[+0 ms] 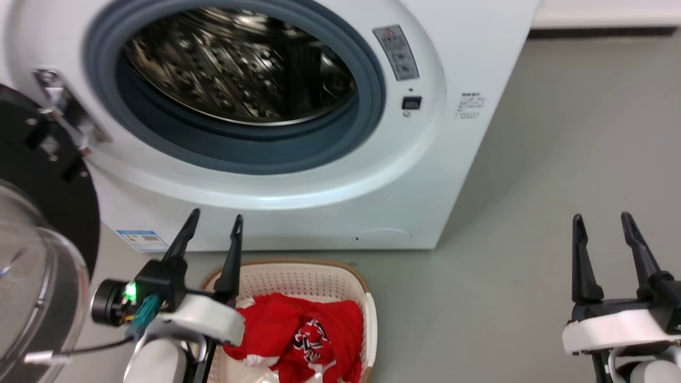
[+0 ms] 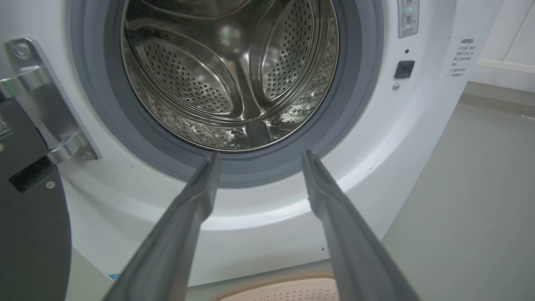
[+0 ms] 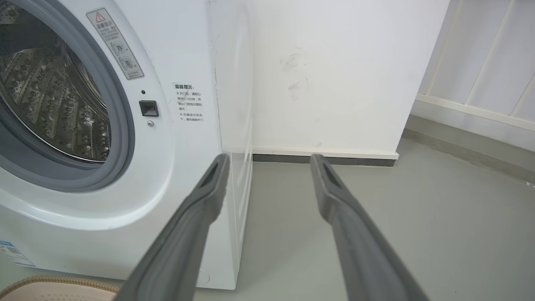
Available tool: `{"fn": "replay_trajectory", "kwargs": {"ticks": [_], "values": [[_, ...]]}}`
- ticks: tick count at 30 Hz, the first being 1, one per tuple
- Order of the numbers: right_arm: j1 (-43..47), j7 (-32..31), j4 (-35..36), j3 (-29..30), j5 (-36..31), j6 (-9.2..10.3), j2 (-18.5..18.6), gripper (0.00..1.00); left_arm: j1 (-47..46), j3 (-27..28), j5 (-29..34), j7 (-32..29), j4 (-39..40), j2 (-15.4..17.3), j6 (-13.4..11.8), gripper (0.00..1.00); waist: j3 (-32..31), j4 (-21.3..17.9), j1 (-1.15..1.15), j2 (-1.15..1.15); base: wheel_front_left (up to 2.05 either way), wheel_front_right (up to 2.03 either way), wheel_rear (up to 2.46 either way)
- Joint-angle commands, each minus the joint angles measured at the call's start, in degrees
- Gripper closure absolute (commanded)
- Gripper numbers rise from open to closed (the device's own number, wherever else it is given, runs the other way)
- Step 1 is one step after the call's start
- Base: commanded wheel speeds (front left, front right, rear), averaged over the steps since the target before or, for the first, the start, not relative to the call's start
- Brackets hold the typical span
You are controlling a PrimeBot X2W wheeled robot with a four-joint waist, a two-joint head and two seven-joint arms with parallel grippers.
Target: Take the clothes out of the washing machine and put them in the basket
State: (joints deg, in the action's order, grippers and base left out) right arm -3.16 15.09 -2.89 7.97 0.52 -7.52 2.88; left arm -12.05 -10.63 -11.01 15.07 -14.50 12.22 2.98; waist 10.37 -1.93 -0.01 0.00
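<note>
Sitting in the basket are the red clothes, one w/ a blk-white print, on the floor just in front of the white front-load washer. Door open at left, steel drum in view. L claw by basket's left rim, fingers wide, empty. R claw well off to the right over floor, also wide, empty.
</note>
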Motion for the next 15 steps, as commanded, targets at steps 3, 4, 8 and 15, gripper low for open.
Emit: {"fn": "replay_trajectory", "kwargs": {"ticks": [3,4,8,15], "values": [[2.22,0.11,-0.13,-0.43,0.37,0.06,-0.01,0.00,4.70,3.32,1.26,0.15,3.98,-1.53,-1.35,0.00,-4.29,2.47,0.01,0.00,0.00,0.00,0.00],[2.61,0.11,-0.05,-0.56,0.48,0.06,-0.01,0.00,5.66,4.24,1.44,0.15,4.75,-1.84,-1.66,0.00,-4.83,2.66,0.01,0.00,0.00,0.00,0.00],[4.61,0.11,0.25,-1.46,1.23,0.06,0.00,0.00,9.57,8.27,1.58,0.15,7.72,-3.92,-2.54,0.00,-7.12,3.12,0.01,0.00,0.00,0.00,0.00],[8.49,0.11,0.96,-3.15,2.16,0.06,0.00,0.00,15.51,11.25,4.66,0.15,10.97,-6.25,-3.05,0.00,-10.39,3.15,0.01,0.00,0.00,0.00,0.00]]}}
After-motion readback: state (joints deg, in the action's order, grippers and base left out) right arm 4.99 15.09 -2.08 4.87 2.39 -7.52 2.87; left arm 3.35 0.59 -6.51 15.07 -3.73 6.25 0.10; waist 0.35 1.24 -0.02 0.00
